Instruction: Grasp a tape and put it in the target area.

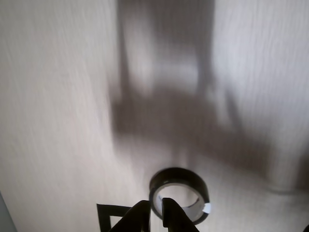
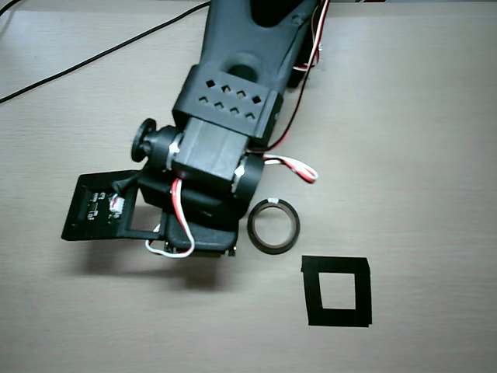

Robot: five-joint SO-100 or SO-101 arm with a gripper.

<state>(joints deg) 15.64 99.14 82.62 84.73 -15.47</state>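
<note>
Wrist view: two dark gripper (image 1: 155, 212) fingertips enter from the bottom edge, cut off below, with only a narrow gap between them. The near wall of a black tape roll (image 1: 179, 193) appears to sit in that gap, one fingertip (image 1: 140, 217) outside the ring and the other (image 1: 171, 215) over its pale inner hole; blur and the frame edge make it uncertain whether the fingers actually touch or clamp the wall. A small white tab shows at the roll's lower right rim. A corner of a black outline (image 1: 104, 215) is visible at lower left, mostly cropped. A broad soft shadow of the arm falls over the pale wooden table (image 1: 48, 96).

Overhead view: the black arm (image 2: 233, 116) covers the gripper entirely, so the fingers cannot be seen here. The tape roll (image 2: 273, 226) lies flat on the table (image 2: 419, 116), just beside the arm's lower right edge. The target area, a black square frame (image 2: 336, 291), lies near the roll to its lower right, apart from it and holding nothing. Red and white wires (image 2: 291, 165) loop out from the arm; a black cable (image 2: 93, 58) crosses the upper left.
</note>
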